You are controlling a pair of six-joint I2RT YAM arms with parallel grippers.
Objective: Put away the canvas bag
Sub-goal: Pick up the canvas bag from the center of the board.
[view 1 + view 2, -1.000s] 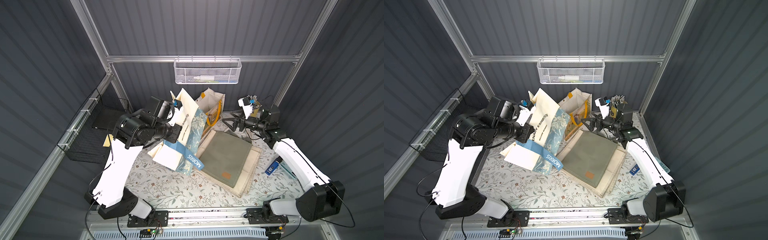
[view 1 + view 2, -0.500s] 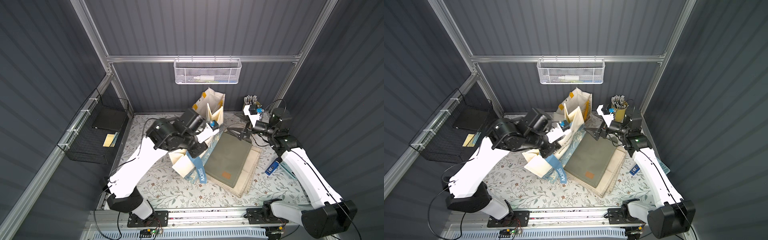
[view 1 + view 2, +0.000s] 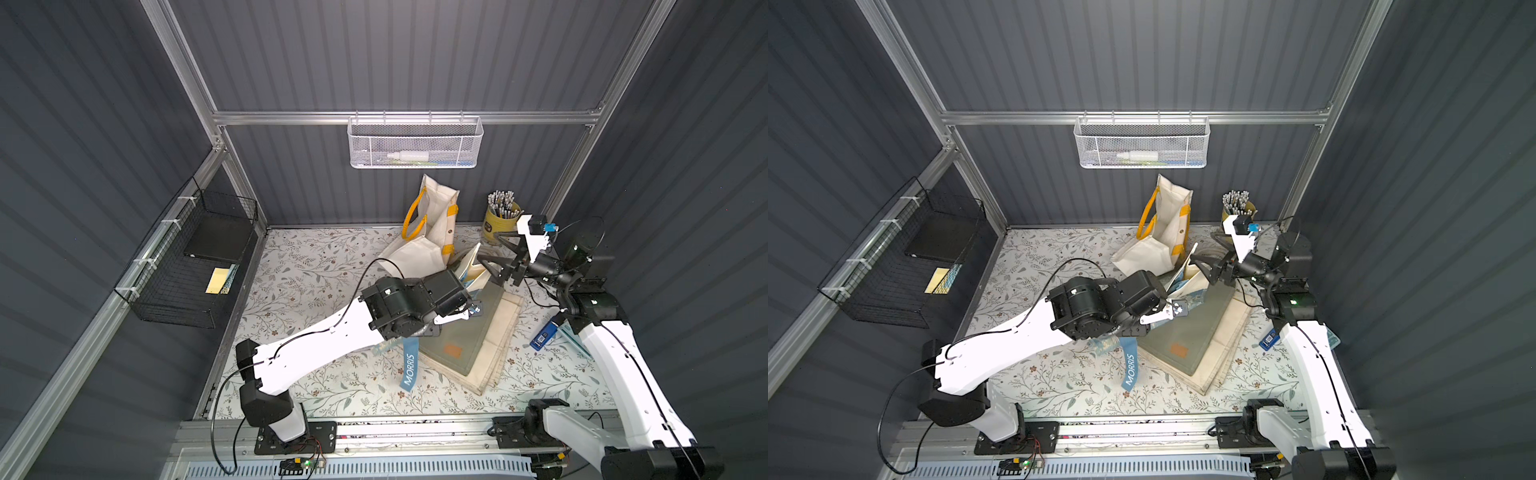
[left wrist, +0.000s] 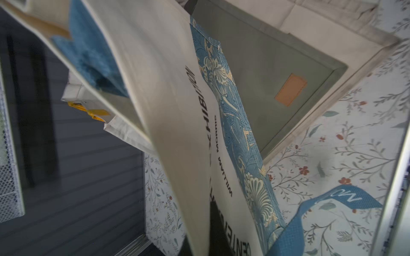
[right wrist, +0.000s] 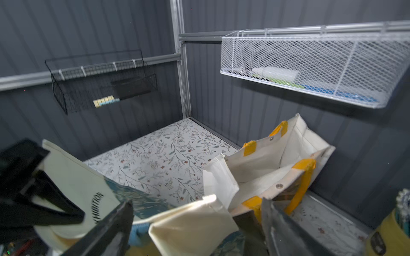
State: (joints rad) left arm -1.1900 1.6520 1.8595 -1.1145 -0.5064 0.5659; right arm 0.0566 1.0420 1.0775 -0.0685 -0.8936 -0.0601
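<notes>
The canvas bag, cream with a blue floral panel and blue "MORRIS" straps, hangs over the folded stack in both top views. My left gripper is shut on the bag's cream cloth; in a top view the left gripper sits mid-table. My right gripper is open, and a cream corner of the bag lies between its fingers, not pinched. In a top view the right gripper is at the bag's upper edge.
A cream tote with yellow handles stands open at the back. A folded green bag lies on cream ones. A yellow pen cup, a blue item, a white mesh basket and a black wire basket surround them.
My left arm has swung the bag from the left side to the right, over the folded stack. My right gripper has come to the bag's upper corner and narrowed slightly.
</notes>
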